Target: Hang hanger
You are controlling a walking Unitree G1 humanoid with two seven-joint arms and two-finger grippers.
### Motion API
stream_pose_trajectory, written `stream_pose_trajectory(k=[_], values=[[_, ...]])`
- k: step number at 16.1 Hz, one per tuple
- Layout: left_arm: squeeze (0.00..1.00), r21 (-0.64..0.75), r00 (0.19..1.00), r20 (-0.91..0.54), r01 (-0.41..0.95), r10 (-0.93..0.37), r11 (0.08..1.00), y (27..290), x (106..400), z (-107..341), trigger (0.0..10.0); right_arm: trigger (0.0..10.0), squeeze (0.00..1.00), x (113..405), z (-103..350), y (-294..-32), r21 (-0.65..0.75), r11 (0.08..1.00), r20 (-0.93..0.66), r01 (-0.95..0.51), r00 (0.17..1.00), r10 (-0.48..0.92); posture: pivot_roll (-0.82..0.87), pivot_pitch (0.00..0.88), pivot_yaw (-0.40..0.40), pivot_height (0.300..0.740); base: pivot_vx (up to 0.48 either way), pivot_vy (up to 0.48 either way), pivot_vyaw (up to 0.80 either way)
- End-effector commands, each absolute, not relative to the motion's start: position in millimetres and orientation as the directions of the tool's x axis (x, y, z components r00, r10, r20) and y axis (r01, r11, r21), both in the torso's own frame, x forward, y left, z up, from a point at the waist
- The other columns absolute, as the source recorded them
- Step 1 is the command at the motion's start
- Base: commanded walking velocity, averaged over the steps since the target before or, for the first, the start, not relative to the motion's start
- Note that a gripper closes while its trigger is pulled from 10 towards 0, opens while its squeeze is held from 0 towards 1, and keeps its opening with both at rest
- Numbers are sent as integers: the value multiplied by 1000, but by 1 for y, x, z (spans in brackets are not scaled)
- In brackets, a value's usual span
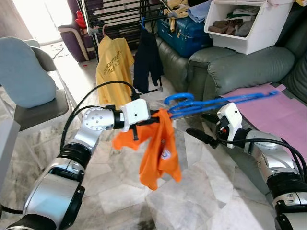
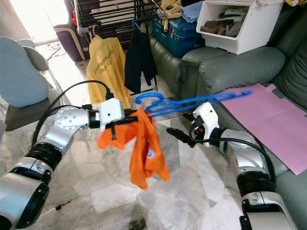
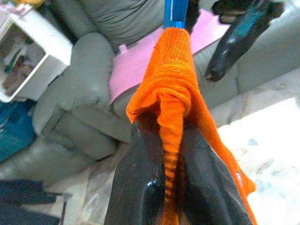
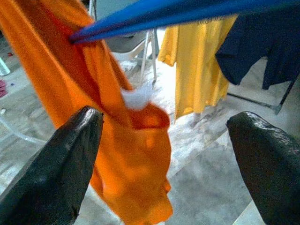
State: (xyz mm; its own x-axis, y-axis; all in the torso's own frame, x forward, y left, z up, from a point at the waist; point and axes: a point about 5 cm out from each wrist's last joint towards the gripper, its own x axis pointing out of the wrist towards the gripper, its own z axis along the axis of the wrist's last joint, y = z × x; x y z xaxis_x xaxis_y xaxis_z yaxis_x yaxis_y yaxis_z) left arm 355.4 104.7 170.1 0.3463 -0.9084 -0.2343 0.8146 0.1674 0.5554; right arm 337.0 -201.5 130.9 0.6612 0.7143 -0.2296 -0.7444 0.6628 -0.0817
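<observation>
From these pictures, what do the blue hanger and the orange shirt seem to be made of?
The blue hanger looks like moulded plastic: a thin, smooth, evenly coloured bar with a slight sheen. The orange shirt looks like soft knitted cloth, matt; the left wrist view shows fine ribbed stitches where the left gripper pinches it. The fibre cannot be told.

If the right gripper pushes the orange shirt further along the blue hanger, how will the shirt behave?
The orange shirt droops in folds below the left gripper, so it is probably floppy and would bunch rather than slide. It looks light. The blue hanger stays straight, so it seems stiff. The right gripper is open.
</observation>
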Motion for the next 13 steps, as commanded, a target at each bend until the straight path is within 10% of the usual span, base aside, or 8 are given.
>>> stream_pose_trajectory(k=[1,13], values=[[0,564,347,-190,804,-918,187,108,356,180,0,10000,0,341,135,-195,-107,648,-225,-754,654,723,-160,0,99,740,0,0,0],[0,496,198,136,835,-971,240,70,342,244,0,10000,0,344,114,-177,-36,665,-239,-746,653,719,-144,0,87,740,0,0,0]])
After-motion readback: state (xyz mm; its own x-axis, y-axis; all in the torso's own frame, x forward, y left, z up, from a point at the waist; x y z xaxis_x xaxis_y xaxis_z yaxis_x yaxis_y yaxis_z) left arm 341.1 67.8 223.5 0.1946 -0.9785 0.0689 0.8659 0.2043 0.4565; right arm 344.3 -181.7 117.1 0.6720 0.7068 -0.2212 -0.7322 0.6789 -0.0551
